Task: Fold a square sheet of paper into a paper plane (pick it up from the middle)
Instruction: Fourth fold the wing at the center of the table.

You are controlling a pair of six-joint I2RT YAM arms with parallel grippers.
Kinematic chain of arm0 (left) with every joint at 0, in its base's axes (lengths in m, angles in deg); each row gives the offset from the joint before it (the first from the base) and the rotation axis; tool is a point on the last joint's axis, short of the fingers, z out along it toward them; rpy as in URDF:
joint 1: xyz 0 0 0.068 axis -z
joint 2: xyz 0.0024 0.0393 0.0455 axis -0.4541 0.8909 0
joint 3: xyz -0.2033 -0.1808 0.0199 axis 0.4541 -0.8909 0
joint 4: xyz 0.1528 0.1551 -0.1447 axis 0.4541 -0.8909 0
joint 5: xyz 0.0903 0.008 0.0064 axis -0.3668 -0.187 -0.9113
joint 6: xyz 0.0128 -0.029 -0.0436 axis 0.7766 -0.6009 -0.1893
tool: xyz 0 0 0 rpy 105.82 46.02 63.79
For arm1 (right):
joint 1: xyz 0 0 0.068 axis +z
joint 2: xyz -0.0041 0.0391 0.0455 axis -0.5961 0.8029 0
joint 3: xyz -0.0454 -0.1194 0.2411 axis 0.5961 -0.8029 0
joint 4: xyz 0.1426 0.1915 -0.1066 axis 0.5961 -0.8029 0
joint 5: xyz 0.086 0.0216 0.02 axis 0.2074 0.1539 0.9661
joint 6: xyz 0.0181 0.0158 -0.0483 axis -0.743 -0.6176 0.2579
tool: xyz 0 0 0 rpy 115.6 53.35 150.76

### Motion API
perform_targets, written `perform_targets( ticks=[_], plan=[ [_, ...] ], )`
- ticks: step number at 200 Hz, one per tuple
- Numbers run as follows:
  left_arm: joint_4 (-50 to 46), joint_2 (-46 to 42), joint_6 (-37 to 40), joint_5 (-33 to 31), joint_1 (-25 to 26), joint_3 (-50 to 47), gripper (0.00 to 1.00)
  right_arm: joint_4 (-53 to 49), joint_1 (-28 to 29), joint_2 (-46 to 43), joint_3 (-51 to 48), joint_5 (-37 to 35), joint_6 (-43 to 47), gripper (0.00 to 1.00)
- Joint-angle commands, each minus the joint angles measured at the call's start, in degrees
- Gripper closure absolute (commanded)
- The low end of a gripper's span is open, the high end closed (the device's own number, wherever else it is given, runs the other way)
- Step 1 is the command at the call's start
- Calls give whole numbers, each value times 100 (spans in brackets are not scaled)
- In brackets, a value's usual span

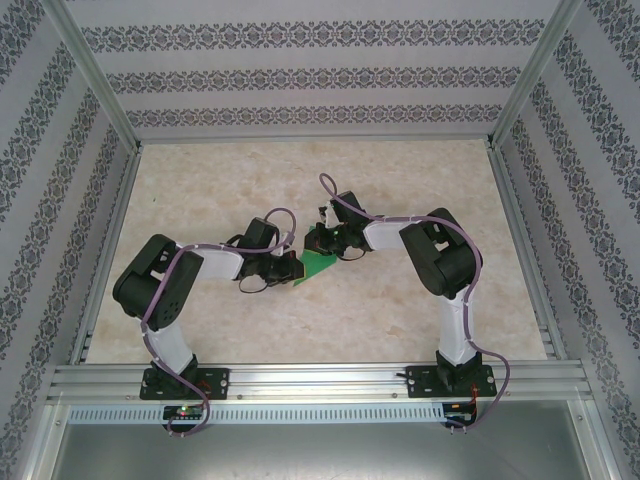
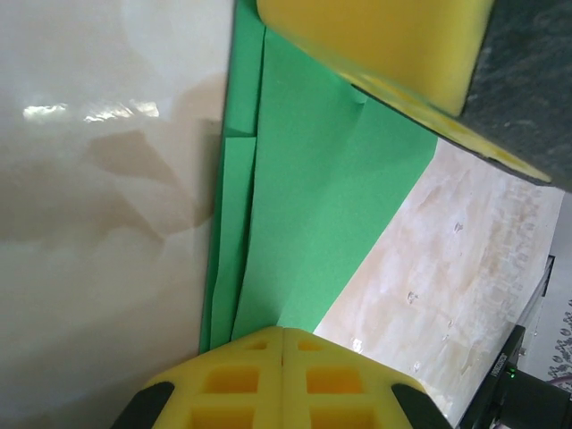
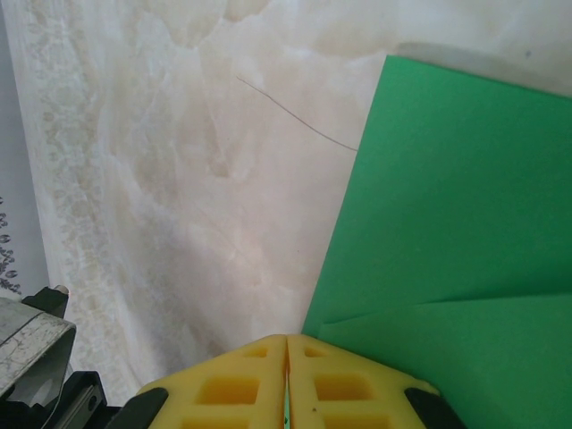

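The square sheet of paper [image 1: 318, 266], bright green and partly folded, is seen lying flat near the middle of the desk [image 1: 420, 190], between the two gripper tips. In the left wrist view overlapping layers are shown: a narrow folded strip along the 9 o'clock edge, and a broad panel whose slanted edge runs from 2 o'clock down to 6 o'clock. In the right wrist view the paper is spread toward 3 o'clock, and a crease is seen running from the fingertips out to 3 o'clock.

The left gripper [image 1: 292, 266] is placed at the paper's 9 o'clock side and is clenched. Its yellow fingers [image 2: 237, 380] are pressed together with only a seam between them, right at the paper's edge. The right gripper [image 1: 325, 245] is placed at the paper's 12 o'clock and is likewise clenched, its yellow fingers [image 3: 344, 384] being closed at a corner of the sheet. Whether a layer is pinched in either gripper cannot be told. One of the right gripper's yellow pads [image 2: 384, 45] is seen over the paper at 12 o'clock in the left wrist view.

The pale marbled desk is enclosed by patterned walls [image 1: 300, 75] at 9, 12 and 3 o'clock, and both arms are mounted on a metal rail [image 1: 320, 380] at 6 o'clock.
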Motion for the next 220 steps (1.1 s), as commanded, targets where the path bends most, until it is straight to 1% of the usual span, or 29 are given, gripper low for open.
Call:
perform_targets(
  ticks=[1, 30, 57, 84, 101, 120, 137, 154, 189, 220],
  plan=[
    [-257, -23, 266, -283, 48, -230, 97, -526, 16, 347, -63, -396, 174, 91],
    [-553, -219, 441, -349, 51, -182, 96, -567, 16, 374, -44, -400, 209, 91],
    [-422, -567, 338, -104, 48, -159, 91, -576, 15, 390, -54, -400, 218, 91],
    [-456, -837, 364, -3, 45, 91, 86, -579, 13, 384, -52, -416, 220, 91],
    [-444, -762, 412, 190, 53, 223, 85, -567, 16, 391, -51, -409, 209, 91],
    [-515, -592, 445, 202, 57, 276, 85, -554, 15, 391, -38, -409, 201, 91],
    [-563, -389, 514, 339, 58, 301, 85, -573, 18, 393, -45, -409, 201, 91],
    [-649, -300, 591, 234, 56, 278, 85, -576, 15, 399, -40, -412, 209, 91],
    [-986, -181, 738, -169, 53, 207, 89, -585, 10, 416, -54, -418, 214, 91],
    [-1074, -110, 765, -277, 56, -27, 91, -594, 7, 408, -40, -427, 218, 91]
  ],
)
